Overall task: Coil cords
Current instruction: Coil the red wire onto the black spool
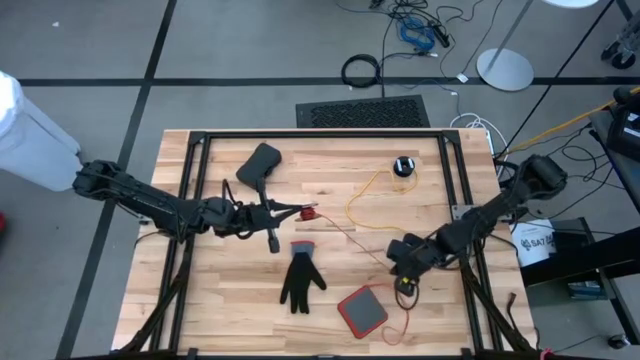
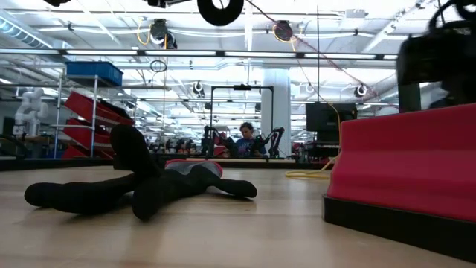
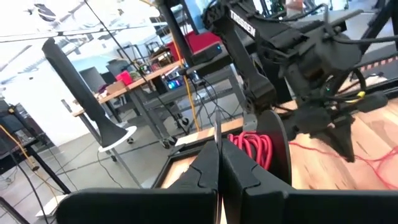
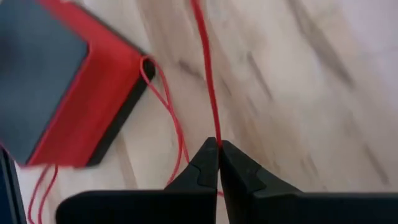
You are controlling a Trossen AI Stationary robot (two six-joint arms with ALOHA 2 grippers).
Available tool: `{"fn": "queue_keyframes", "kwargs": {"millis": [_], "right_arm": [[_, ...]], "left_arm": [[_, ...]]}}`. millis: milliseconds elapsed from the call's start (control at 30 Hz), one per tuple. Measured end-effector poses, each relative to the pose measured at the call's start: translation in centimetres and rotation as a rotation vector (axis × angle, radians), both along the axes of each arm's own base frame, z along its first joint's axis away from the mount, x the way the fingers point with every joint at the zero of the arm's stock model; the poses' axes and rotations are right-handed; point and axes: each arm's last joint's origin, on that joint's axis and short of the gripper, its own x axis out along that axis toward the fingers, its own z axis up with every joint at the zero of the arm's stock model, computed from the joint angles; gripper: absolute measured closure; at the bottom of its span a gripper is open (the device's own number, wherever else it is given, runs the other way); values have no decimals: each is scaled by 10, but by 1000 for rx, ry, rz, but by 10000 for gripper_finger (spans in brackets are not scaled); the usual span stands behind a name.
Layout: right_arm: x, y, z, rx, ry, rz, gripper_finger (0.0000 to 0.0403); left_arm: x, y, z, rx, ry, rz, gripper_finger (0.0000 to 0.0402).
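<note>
A thin red cord (image 1: 350,238) runs across the wooden table from a small spool (image 1: 308,211), wound with red cord (image 3: 254,147), at my left gripper (image 1: 292,211) to my right gripper (image 1: 404,284). Slack loops (image 1: 405,322) lie past it, beside a red box. My left gripper (image 3: 217,163) is shut and points level over the table's middle. My right gripper (image 4: 217,149) is shut on the red cord and points slanting down. A yellow cord (image 1: 362,196) lies looped on the table, joined to a black puck (image 1: 403,166) at the far right. My left gripper has a thin pale strip (image 3: 216,132) standing between its shut fingertips, right beside the spool's black disc (image 3: 277,149). The fingers are level and the spool is clear of the table. Which part of the spool they have, I cannot tell. My right gripper pinches the red cord (image 4: 212,130) between its two fingertips, slanting down from above. The cord runs straight away from the fingers, along the line they point. A slack loop (image 4: 163,93) lies on the wood beside the red box.
A red box with a grey top (image 1: 362,310) sits near the front edge, close to my right gripper. A black glove (image 1: 300,280) lies at the middle front. A black case-like thing (image 1: 260,164) lies at the far left. A black frame (image 1: 320,134) borders the table.
</note>
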Motion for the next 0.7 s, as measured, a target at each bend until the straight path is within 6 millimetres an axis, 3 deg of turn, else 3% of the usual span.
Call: {"fn": "queue_keyframes", "kwargs": {"millis": [333,533,700], "right_arm": [[-13,15,-1,23,41,26,390],[-19,16,-3,49,113,7,334],[-13,15,-1,-28,-7,-23,291]], "left_arm": [[0,0,-1,1,7,6,402],[0,0,0,0,7,11,402],[0,0,-1,0,7,10,402]]}}
